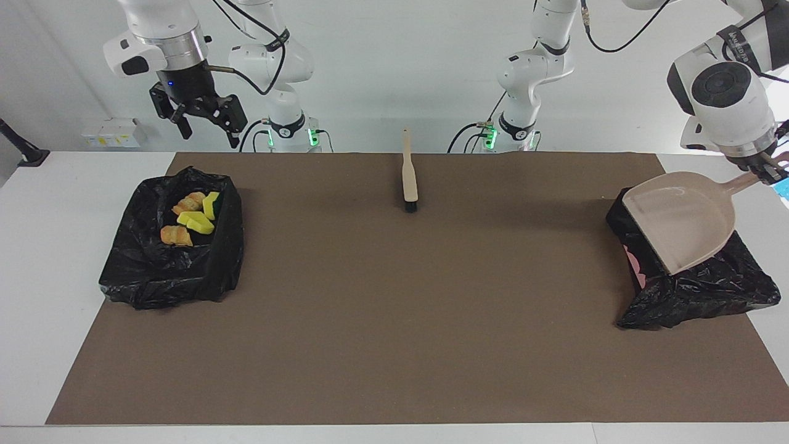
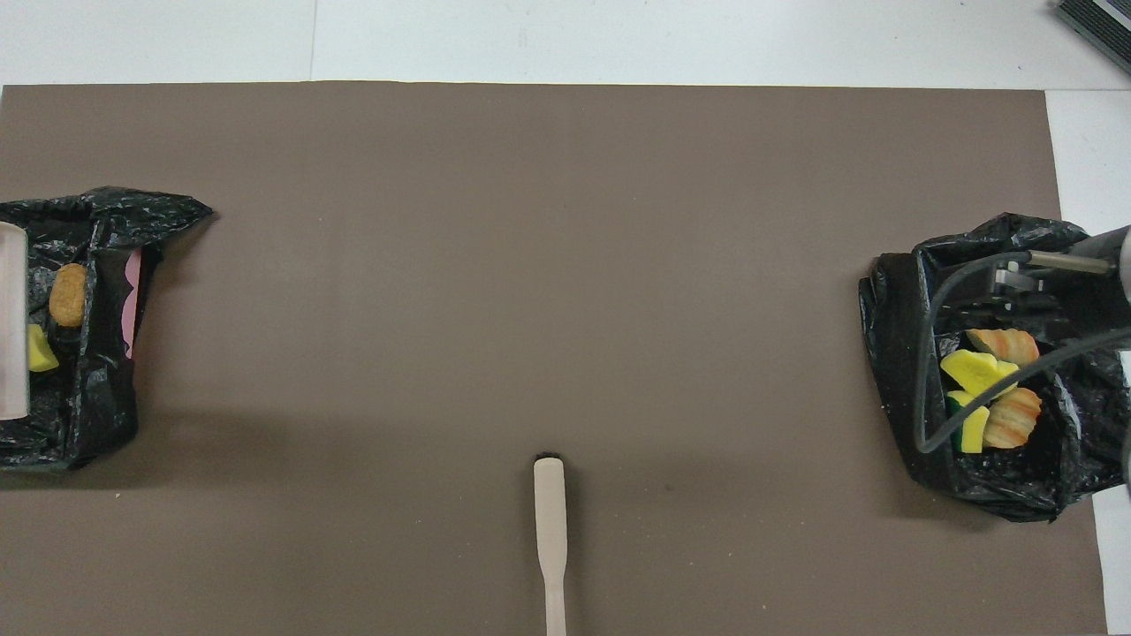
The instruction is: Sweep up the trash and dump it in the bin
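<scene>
The trash lies in two black-bagged bins. The bin [image 1: 154,277] at the right arm's end holds croissants [image 1: 175,235], yellow sponge chunks [image 1: 196,222] and a green-and-yellow sponge [image 1: 211,205]; they also show in the overhead view [image 2: 972,369]. The bin [image 1: 709,296] at the left arm's end holds a bread roll [image 2: 68,294] and a yellow sponge chunk [image 2: 40,351]. My left gripper [image 1: 767,168] is shut on the handle of the beige dustpan [image 1: 678,219], which is tilted over that bin. My right gripper [image 1: 209,132] is open and empty above the other bin.
A beige brush [image 1: 409,176] with black bristles lies on the brown mat [image 1: 394,308], midway between the arms and near the robots; it also shows in the overhead view [image 2: 550,530]. A pink wall [image 2: 134,300] shows on the outside of the bin at the left arm's end.
</scene>
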You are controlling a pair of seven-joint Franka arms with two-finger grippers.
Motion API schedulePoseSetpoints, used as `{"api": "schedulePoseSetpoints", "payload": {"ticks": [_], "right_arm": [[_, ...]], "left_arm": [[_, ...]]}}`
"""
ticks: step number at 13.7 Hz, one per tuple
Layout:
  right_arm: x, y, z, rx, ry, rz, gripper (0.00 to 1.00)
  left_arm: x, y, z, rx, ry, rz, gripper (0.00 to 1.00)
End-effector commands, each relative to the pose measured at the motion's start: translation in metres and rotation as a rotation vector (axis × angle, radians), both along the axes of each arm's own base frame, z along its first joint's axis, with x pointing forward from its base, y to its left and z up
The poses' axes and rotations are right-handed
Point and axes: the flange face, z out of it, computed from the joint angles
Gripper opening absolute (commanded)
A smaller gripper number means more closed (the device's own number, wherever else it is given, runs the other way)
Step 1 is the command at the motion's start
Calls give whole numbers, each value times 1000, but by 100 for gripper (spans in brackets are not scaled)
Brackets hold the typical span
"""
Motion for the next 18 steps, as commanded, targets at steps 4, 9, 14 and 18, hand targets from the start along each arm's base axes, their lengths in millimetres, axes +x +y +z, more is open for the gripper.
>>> {"api": "schedulePoseSetpoints", "payload": {"ticks": [4,9,14,18], "right_arm": [[9,-15,14,-17,-8,-11,100],[-2,-56,14,77,6,-81,100],[-10,-46,5,80,59,-48,100],[-17,-37,4,77,94,-9,100]], "left_arm": [[-17,-85,-11,-221,-107,249,0],[-42,-188,-19,-342,-236,611,0],[-70,-301,-17,-437,-379,912,0],[-89,-387,-18,-536,-471,1081,0]]}}
